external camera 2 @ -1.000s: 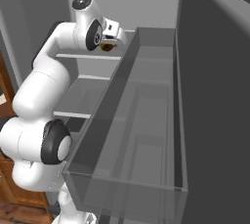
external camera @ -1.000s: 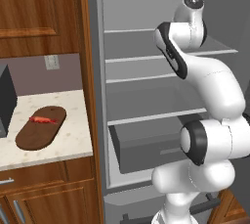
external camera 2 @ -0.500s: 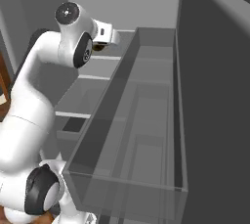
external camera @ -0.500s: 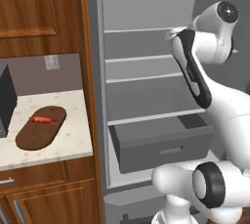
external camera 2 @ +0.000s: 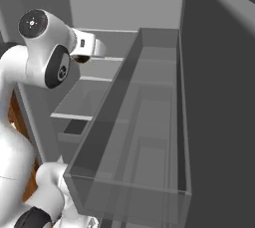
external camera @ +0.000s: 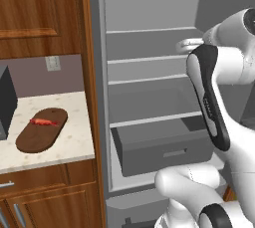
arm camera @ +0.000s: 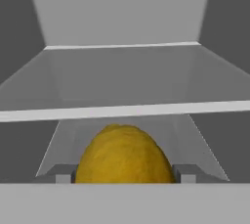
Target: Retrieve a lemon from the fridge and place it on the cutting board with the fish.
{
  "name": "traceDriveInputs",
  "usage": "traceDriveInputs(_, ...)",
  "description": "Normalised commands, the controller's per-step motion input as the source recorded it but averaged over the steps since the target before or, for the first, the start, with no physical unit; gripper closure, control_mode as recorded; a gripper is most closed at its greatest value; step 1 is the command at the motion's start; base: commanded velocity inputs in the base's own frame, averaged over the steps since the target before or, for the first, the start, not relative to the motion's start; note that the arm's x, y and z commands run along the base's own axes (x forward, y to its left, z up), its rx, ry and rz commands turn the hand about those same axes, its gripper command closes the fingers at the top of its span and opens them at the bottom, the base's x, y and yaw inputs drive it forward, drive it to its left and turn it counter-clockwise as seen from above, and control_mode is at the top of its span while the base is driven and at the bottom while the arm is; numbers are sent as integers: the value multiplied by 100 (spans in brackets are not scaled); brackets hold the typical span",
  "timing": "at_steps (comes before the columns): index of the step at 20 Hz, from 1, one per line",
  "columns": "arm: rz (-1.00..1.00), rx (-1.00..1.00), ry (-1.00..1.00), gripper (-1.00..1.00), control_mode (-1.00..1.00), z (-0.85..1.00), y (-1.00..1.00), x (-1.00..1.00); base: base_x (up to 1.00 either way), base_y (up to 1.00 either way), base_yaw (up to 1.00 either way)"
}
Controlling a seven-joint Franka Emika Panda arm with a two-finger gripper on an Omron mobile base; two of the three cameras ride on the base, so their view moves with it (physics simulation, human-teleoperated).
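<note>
You will find the gripper at the bottom centre of the hand view, closed on the lemon, which sits between the two finger tips and fills the gap between them. In the right base view the hand shows at upper left, level with an upper shelf of the fridge.

Over the last second the arm has swung: in the left base view its upper links have moved from centre right to the far right edge, while the board and shelves hold their places, so the base has not driven. Judge this as the start of withdrawal: the lemon is secured but still inside the fridge.

The cutting board lies on the countertop at centre left of the left base view, with the fish resting on its upper end, well apart from the gripper.

No brand, label or writing is legible on any surface.
</note>
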Motion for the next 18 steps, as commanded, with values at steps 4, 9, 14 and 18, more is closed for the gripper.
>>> traceDriveInputs(4, -5, 2, 26, 100, -100, 0, 17, -100, 0, 0, 0)
traceDriveInputs(9, -5, 4, 23, 100, -100, -16, 12, -98, 0, 0, 0)
traceDriveInputs(14, 0, 2, 10, 100, -100, -49, 15, -69, 0, 0, 0)
traceDriveInputs(18, 0, 0, 6, 100, -100, -63, 18, -9, 0, 0, 0)
